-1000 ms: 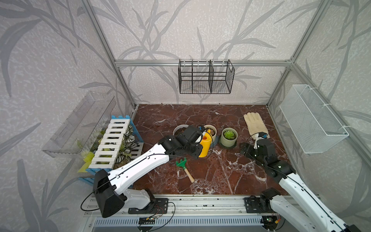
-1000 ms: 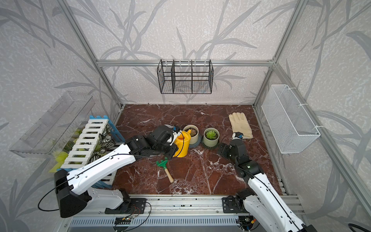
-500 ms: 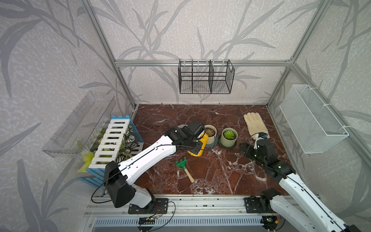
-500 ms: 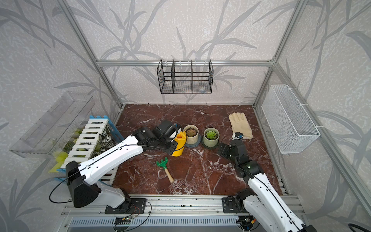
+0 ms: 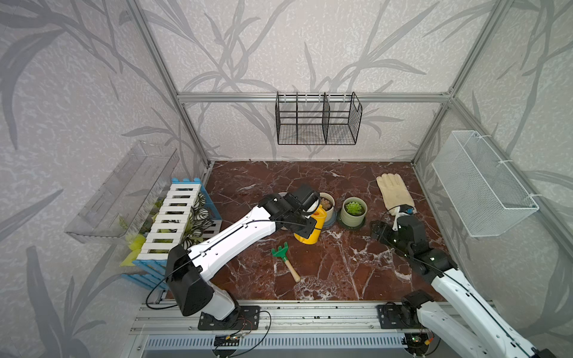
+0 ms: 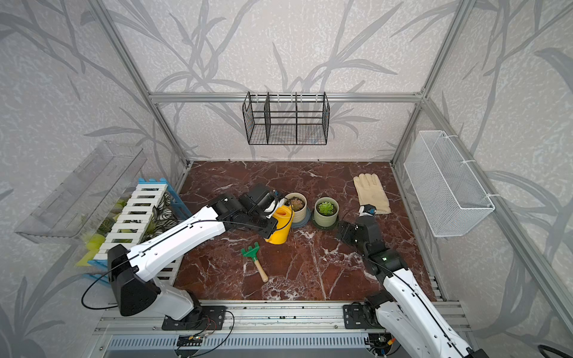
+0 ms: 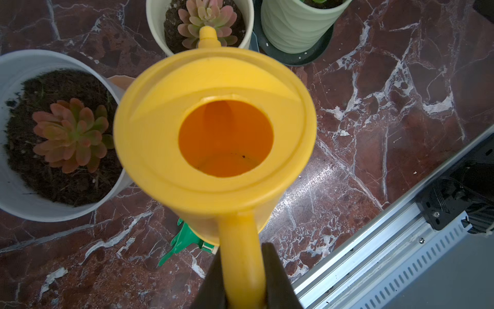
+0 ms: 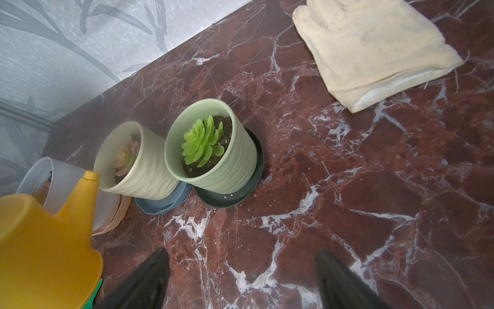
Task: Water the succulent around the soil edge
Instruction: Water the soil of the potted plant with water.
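Left end effector (image 7: pixel 242 267), clenched on the watering can (image 7: pixel 213 80) handle, is poising the spout (image 7: pixel 208 36) over the pink succulent (image 7: pixel 195 16); no pouring visible yet; right end effector (image 8: pixel 240 254) is gaping, empty.

Yellow watering can (image 5: pixel 311 233) beside pink succulent (image 5: pixel 326 203)

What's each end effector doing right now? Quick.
Left end effector: closed on the watering can, by its handle.
Right end effector: open, holding nothing.
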You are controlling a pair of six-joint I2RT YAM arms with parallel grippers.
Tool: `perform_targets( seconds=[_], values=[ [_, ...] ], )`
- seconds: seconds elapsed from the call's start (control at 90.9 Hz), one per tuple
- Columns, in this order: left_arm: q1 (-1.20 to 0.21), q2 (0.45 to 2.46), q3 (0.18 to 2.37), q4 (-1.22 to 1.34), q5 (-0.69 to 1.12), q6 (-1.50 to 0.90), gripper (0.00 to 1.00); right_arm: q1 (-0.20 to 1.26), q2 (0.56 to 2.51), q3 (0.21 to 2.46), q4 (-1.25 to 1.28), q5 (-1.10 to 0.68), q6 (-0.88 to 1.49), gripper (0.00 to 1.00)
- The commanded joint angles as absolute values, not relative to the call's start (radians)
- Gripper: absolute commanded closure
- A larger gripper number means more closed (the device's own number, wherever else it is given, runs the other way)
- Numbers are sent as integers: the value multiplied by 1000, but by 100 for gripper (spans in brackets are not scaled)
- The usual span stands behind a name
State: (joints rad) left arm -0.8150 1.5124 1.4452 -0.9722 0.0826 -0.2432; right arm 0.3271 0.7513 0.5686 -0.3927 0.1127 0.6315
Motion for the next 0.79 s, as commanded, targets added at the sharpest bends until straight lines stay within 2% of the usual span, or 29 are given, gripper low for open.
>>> perform_targets(
  seconds=[0.0,0.539,0.781],
  values=[
    [-814,1524,1475,-946,115,-232,100,324,744,558,-379,124,629,13],
    [-827,1546,1487,-908,150,-232,100,323,742,555,-374,126,630,13],
    [-824,1520,1463,-913,100,-233,100,324,744,559,-382,124,630,13]
  ],
)
